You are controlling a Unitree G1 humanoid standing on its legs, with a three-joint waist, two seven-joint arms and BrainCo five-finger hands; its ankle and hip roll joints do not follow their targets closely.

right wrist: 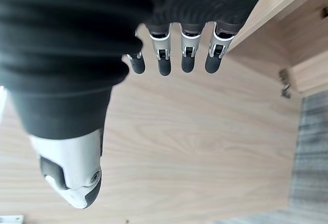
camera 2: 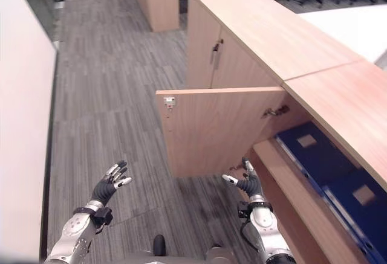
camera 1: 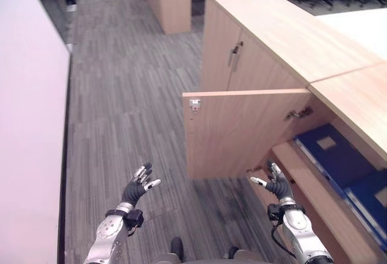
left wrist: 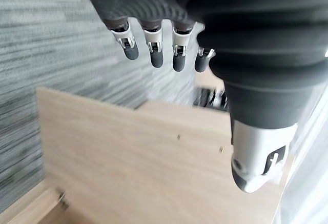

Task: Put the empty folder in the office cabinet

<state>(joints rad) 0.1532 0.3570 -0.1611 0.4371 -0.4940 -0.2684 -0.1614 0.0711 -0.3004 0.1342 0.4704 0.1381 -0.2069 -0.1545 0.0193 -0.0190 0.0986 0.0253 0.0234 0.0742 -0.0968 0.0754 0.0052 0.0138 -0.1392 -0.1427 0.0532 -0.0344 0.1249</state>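
While the left hand (camera 1: pixel 138 186) hangs over the grey carpet floor (camera 1: pixel 127 95) with its fingers spread apart and nothing in them, a pale wall panel (camera 1: pixel 27 131) runs along the far left of the scene. Further right stands the wooden office cabinet (camera 1: pixel 284 34), with one cabinet door (camera 1: pixel 242 131) swung wide open towards the robot and a second, closed door with a small dark handle (camera 1: pixel 234 51) beyond it. Just beside the lower edge of the open door, the right hand (camera 1: pixel 275 183) is held up with its fingers straight and loosely apart, gripping nothing; its wrist view shows the fingertips (right wrist: pixel 164 67) close to the door's pale inner face without clear contact. To the right of that hand, inside the opened compartment, a dark blue folder (camera 1: pixel 332 152) lies flat on the shelf (camera 1: pixel 302 173), with another blue folder (camera 1: pixel 372 200) next to it nearer the robot.
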